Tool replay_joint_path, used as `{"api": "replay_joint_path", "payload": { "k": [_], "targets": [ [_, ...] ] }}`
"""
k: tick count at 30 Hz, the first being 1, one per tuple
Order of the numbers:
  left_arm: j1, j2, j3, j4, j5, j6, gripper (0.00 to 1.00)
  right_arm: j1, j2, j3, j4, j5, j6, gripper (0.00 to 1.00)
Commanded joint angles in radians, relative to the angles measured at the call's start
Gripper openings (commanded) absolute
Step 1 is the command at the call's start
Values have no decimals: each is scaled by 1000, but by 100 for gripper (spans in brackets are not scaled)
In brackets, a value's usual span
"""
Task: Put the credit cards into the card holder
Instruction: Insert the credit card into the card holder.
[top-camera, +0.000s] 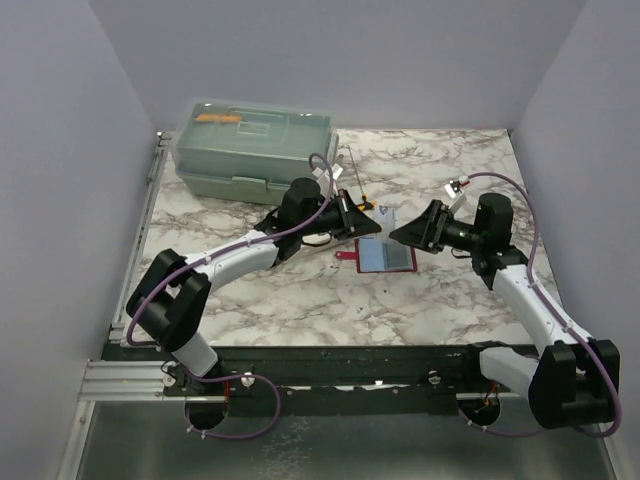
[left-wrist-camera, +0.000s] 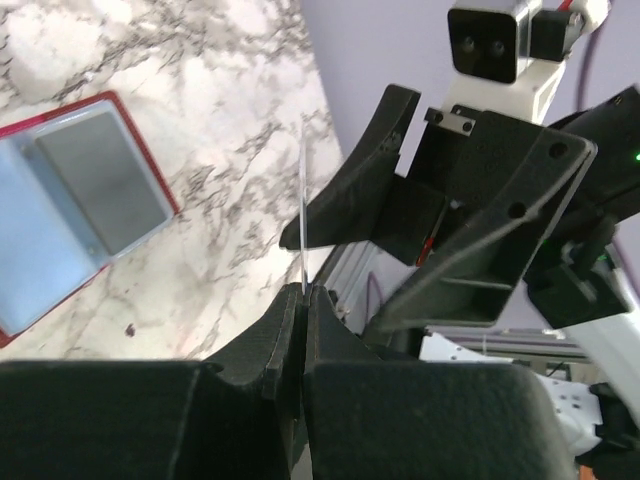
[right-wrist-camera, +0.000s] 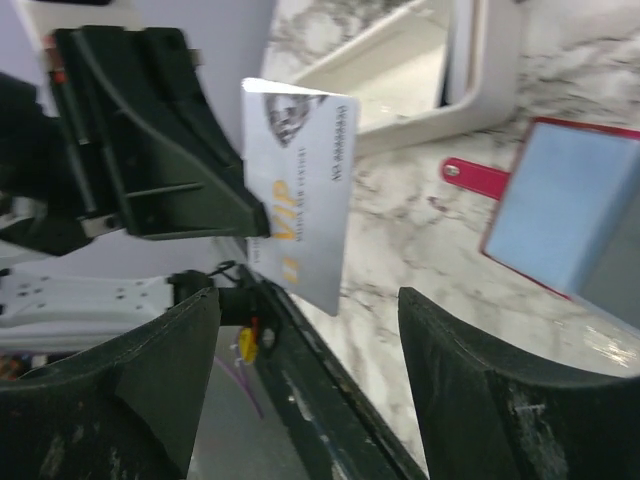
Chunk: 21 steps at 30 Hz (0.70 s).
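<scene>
Across the marble table (top-camera: 300, 310), a pale green lidded box (top-camera: 255, 150) sits toward the far left corner. Both arms reach for the middle. The left arm (top-camera: 225, 258) slants in from the near left and the right arm (top-camera: 530, 295) from the near right, so their grippers face each other above the tabletop.

The right gripper (top-camera: 408, 232) stands wide apart, with nothing between its fingers. The left gripper (left-wrist-camera: 303, 298) is pressed tight on one edge of a credit card.

Between and just nearer than the two grippers, the card holder (top-camera: 385, 257) lies opened flat on the table. It is red-edged with blue-grey pockets inside.

The credit card (right-wrist-camera: 300, 190) is pale with orange lettering. It is held off the table in front of the right gripper's gap and shows only as a thin line from the left wrist.
</scene>
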Motion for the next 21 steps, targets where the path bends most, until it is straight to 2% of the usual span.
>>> {"api": "replay_joint_path", "payload": {
  "k": [1, 5, 14, 21],
  "targets": [
    [7, -59, -37, 176, -28, -87, 0, 8, -36, -71, 412, -182, 344, 75],
    [7, -88, -67, 243, -25, -125, 0, 9, -42, -93, 483, -164, 415, 70],
    [6, -88, -118, 353, -10, -205, 0, 9, -5, -181, 761, -155, 601, 41],
    [1, -73, -139, 360, 7, -199, 0, 9, 17, -190, 816, -140, 623, 22]
  ]
}}
